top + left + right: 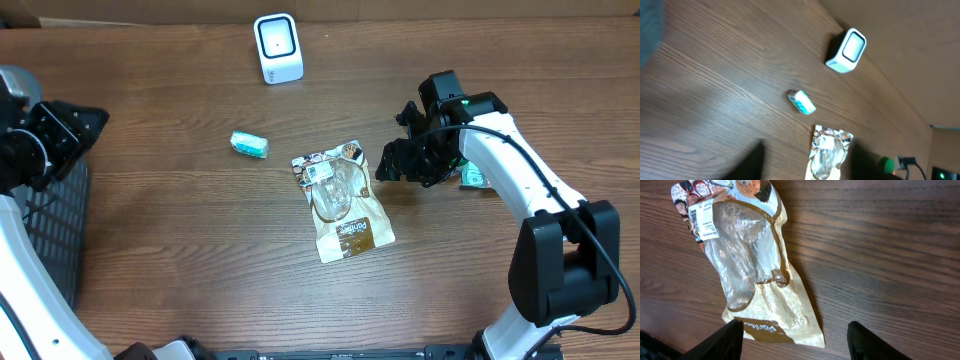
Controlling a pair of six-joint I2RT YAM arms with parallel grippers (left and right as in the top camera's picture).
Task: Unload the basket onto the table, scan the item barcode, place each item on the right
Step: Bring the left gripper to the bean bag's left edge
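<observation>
A crinkled clear and tan bag lies flat mid-table, with a white barcode label near its printed top. The white scanner stands at the back, also in the left wrist view. A small teal packet lies left of the bag. My right gripper hovers at the bag's right edge, open, its fingers straddling the bag's lower corner with nothing held. My left gripper is far left over the table edge, blurred, fingers apart and empty.
A dark mesh basket sits at the left edge under my left arm. A small green and white item lies beside my right arm. Bare wood surrounds the bag and packet.
</observation>
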